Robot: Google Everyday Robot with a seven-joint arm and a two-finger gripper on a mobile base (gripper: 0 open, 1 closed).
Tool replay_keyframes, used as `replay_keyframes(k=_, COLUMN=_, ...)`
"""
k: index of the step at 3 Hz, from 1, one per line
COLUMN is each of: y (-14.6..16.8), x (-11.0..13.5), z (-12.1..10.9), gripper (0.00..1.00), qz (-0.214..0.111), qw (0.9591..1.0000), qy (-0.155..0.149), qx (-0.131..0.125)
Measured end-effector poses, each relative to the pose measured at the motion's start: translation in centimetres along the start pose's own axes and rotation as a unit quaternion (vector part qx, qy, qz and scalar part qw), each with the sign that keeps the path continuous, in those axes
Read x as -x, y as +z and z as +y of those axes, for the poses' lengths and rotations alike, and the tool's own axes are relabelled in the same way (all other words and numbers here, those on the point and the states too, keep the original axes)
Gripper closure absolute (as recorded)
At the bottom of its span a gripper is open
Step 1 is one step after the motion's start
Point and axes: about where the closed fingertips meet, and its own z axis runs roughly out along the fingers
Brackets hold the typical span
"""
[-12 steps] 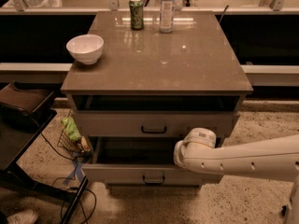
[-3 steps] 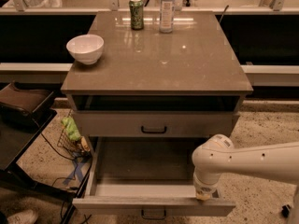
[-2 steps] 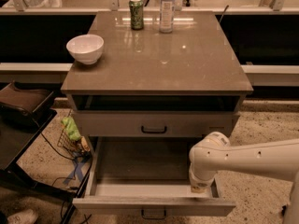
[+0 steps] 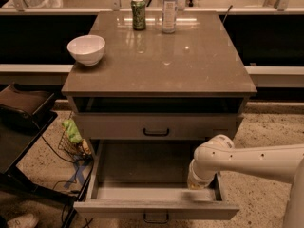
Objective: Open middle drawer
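The middle drawer [image 4: 156, 209] stands far out from the cabinet [image 4: 161, 61], toward the camera. Its inside is bare and dark. Its front edge runs along just below the gripper [image 4: 198, 181]. Its right wall is just beside the gripper, on the right. To the left of the gripper the drawer floor is wide and free, all the way to the left wall. Behind the gripper there is room too, back under the uppermost drawer [image 4: 118, 126].

The gripper hangs down inside the drawer, in the front right corner. It is close to the front wall. I cannot tell how wide it is. I cannot tell if it touches the drawer or holds anything. The white arm [image 4: 256, 161] comes in from the right, over the drawer's right wall.

The drawer's small dark handle [image 4: 156, 218] is below and to the left of the gripper, on the outer face. The uppermost drawer is closed, above and behind the gripper.

Up on the cabinet top, far behind the gripper, stand a white bowl [image 4: 86, 49], a green can [image 4: 138, 13] and a clear bottle [image 4: 169, 3]. Far to the left, on the floor beside the cabinet, is a wire basket [image 4: 71, 144] with something green in it. Some cables [image 4: 78, 172] lie near it.
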Motion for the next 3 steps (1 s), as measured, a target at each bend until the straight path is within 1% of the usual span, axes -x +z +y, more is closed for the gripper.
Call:
replay_keyframes(k=1, y=1.5, x=0.0, z=0.8, gripper=1.0, qz=-0.027, qw=0.9996, qy=-0.001, qx=0.002)
replay_keyframes(k=2, y=2.1, x=-0.7, z=3.5, gripper=1.0, qz=-0.047, qw=0.9988, qy=0.017, qx=0.001)
replay_keyframes(k=3, y=1.6, x=-2.1, z=6.5, gripper=1.0, qz=-0.054, qw=0.9976, qy=0.044, qx=-0.006)
